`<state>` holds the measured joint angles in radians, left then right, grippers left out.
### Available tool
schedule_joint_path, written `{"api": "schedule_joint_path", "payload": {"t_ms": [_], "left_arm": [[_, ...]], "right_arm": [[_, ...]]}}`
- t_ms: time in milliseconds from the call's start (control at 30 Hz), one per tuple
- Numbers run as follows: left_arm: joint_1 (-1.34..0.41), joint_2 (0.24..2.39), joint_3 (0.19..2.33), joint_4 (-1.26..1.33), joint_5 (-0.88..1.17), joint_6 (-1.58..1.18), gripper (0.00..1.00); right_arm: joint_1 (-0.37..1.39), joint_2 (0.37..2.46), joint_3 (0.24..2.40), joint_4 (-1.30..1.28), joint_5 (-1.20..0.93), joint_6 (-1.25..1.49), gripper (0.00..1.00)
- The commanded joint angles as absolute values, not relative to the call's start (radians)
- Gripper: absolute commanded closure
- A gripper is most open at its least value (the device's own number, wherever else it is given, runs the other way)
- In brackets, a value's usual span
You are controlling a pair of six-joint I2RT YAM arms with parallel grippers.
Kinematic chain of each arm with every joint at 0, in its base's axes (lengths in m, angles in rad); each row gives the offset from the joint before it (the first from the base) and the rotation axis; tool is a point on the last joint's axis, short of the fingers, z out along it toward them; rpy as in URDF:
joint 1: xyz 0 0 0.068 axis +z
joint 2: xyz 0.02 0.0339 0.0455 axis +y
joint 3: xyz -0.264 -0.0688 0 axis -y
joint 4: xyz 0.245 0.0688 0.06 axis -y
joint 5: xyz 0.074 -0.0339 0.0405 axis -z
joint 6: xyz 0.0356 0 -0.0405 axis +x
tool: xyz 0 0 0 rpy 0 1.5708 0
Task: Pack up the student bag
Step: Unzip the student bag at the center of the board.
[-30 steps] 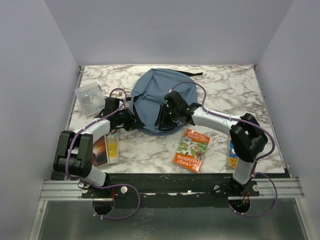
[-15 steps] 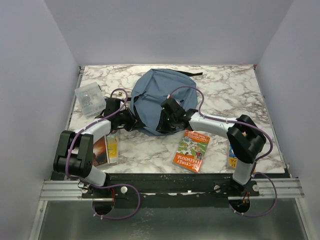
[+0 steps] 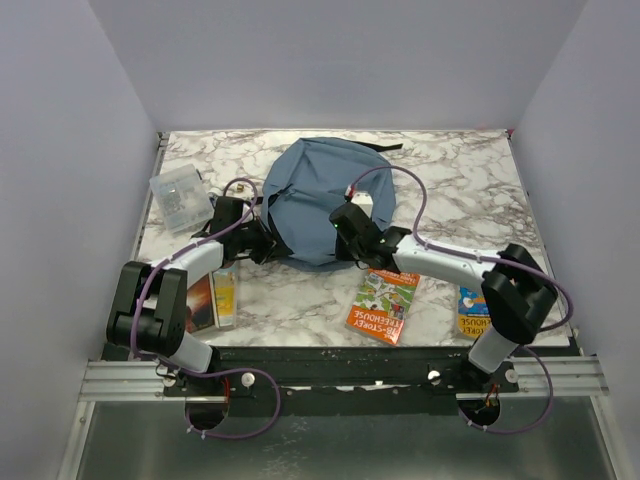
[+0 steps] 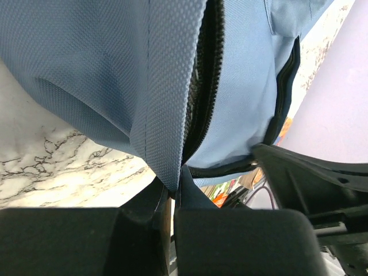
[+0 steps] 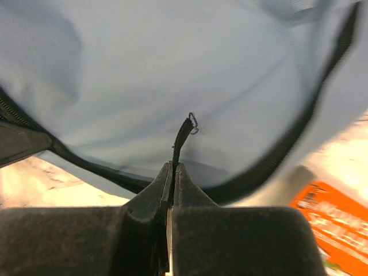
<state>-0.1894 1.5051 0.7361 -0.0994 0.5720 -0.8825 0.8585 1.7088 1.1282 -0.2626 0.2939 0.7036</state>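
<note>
Student bag [image 3: 320, 190] lies mid-tabletop [image 3: 450, 170] in the overhead view, both arms reaching to its near edge; its contents are hidden. Left wrist view: left tool [image 4: 172, 192] pinched tight on blue fabric beside the black zipper [image 4: 201, 103]. Right wrist view: right tool [image 5: 171, 172] clamped on a black zipper pull [image 5: 183, 135]; a blurred orange book [image 5: 333, 218] is cut off at right.

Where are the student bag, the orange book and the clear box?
student bag [image 3: 310, 190]: top view, blue fabric.
orange book [image 3: 383, 300]: top view, cover centre.
clear box [image 3: 180, 198]: top view, lid.
</note>
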Motion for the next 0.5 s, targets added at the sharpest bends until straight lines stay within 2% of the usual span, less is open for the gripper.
{"api": "schedule_joint_path", "payload": {"t_ms": [0, 133, 300, 467], "left_arm": [[-0.173, 1.477, 0.717, -0.140, 0.498, -0.864, 1.00], [-0.156, 1.468, 0.713, -0.154, 0.496, -0.861, 1.00], [-0.155, 1.447, 0.716, -0.160, 0.519, -0.845, 1.00], [-0.156, 1.475, 0.731, -0.159, 0.581, -0.838, 1.00]], "right_arm": [[0.839, 1.597, 1.060, -0.267, 0.602, 0.548, 0.99], [0.763, 1.573, 1.028, -0.259, 0.645, 0.516, 0.99], [0.586, 1.560, 0.982, -0.146, 0.573, 0.458, 0.99], [0.510, 1.625, 0.999, -0.025, 0.534, 0.349, 0.99]]}}
